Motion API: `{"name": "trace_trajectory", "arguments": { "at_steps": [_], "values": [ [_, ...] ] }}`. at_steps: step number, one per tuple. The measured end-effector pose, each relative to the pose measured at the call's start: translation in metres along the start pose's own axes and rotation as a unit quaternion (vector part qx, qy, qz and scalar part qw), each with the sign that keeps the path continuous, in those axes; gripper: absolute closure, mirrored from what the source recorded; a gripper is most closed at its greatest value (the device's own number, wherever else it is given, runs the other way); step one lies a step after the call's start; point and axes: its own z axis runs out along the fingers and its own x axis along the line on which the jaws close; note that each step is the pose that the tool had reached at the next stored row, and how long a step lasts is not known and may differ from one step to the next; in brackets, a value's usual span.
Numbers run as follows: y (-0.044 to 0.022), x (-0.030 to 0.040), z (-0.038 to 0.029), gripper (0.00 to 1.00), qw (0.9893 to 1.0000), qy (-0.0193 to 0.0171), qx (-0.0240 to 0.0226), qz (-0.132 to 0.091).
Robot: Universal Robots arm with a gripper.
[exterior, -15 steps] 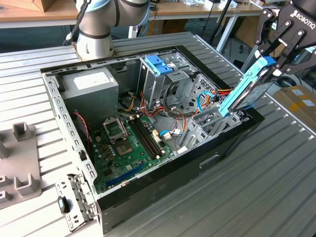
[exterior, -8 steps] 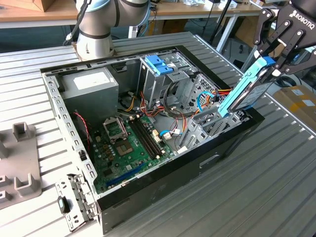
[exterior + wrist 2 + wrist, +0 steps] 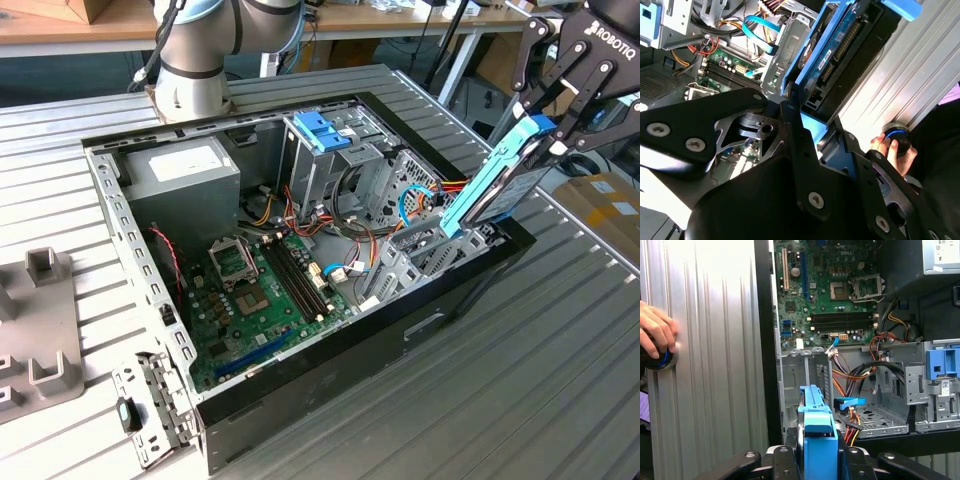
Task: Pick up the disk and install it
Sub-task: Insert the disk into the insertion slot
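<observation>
At the upper right of the exterior view, the gripper (image 3: 548, 135) has its jaws clamped on the blue-framed disk (image 3: 497, 185). The disk hangs tilted over the right end of the open computer case (image 3: 330, 375). The case lies on a ribbed grey metal table (image 3: 520, 400), and a wooden bench (image 3: 60, 22) runs behind. In the first wrist view, a person's hand (image 3: 657, 332) rests on a round knob (image 3: 660, 360) on the table.

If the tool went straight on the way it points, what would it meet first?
Likely the grey drive bay below; the disk clamped in the tool would touch it first. Depth is unclear.
</observation>
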Motion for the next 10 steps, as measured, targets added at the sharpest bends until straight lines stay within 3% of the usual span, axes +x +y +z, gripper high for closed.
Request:
{"name": "trace_trajectory", "arguments": {
  "at_steps": [10],
  "values": [
    [0.0004,0.0000,0.0001,0.63,0.9999,-0.0001,-0.0010,-0.014]
  ]
}}
